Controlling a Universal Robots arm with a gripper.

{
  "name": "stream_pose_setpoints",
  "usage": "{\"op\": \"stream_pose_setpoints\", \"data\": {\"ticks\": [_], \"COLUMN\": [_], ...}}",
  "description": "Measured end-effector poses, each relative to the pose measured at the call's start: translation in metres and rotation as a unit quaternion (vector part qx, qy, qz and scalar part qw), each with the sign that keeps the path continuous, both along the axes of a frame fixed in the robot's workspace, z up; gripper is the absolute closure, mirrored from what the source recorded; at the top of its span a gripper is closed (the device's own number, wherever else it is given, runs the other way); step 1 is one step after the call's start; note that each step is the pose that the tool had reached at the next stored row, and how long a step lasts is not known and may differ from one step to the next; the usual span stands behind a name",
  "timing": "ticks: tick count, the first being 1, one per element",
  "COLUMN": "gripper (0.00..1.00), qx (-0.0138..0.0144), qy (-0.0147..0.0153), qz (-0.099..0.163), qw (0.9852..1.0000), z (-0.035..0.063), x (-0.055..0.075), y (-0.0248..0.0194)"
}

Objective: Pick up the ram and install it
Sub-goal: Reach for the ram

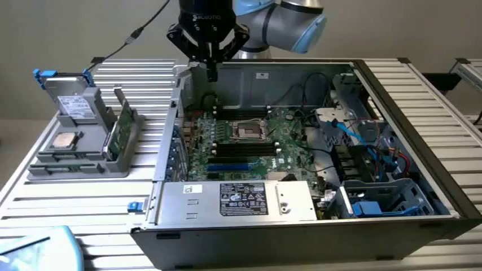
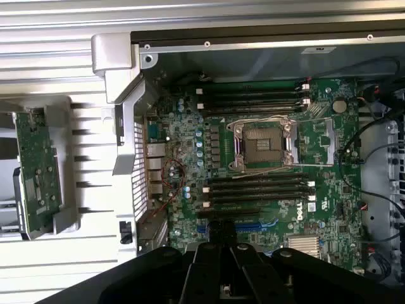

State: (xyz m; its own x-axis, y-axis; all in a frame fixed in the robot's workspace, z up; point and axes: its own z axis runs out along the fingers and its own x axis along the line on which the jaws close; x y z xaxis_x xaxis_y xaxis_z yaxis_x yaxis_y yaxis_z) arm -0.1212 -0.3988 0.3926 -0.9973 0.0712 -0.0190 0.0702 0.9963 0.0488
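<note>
**Gripper shut and empty above the open case, ram not yet picked up**

My gripper [image 2: 221, 246] sits closest to the wrist camera, its dark fingers drawn fully together with nothing that I can make out between them. In the exterior view it [image 1: 211, 66] hangs over the rear of the open computer case [image 1: 301, 73], above the motherboard [image 2: 183, 139] and touching none of it.

The memory slots [image 2: 256, 188] on both sides of the processor socket [image 2: 262, 144] look like bare black channels; I judge no stick is seated.

The ram [image 1: 64, 167] seems to be the narrow greenish strip lying low at the front of the grey parts tray [image 1: 113, 165], though I cannot be sure. The tray stands on the slatted table [image 1: 75, 209] at the exterior view's left, well apart from me. The larger green card [image 1: 121, 132] stands upright in it.

By my reading, both pickup and seating remain to be done.
</note>
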Motion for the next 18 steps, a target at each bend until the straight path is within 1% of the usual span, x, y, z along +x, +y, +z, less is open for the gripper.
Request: {"op": "stream_pose_setpoints", "data": {"ticks": [9,11,13,18], "gripper": [0.89,0.89,0.89,0.89], "qx": [0.0,-0.0001,0.0,0.0], "qy": [0.0,0.0006,0.0038,0.0148], "qz": [0.0,0.0,0.0,0.0], "qw": [1.0,1.0,1.0,0.9999], "z": [0.0,0.0002,0.0,-0.0003], "x": [0.0,-0.003,-0.011,-0.034], "y": [0.0,0.0,0.0,0.0]}}
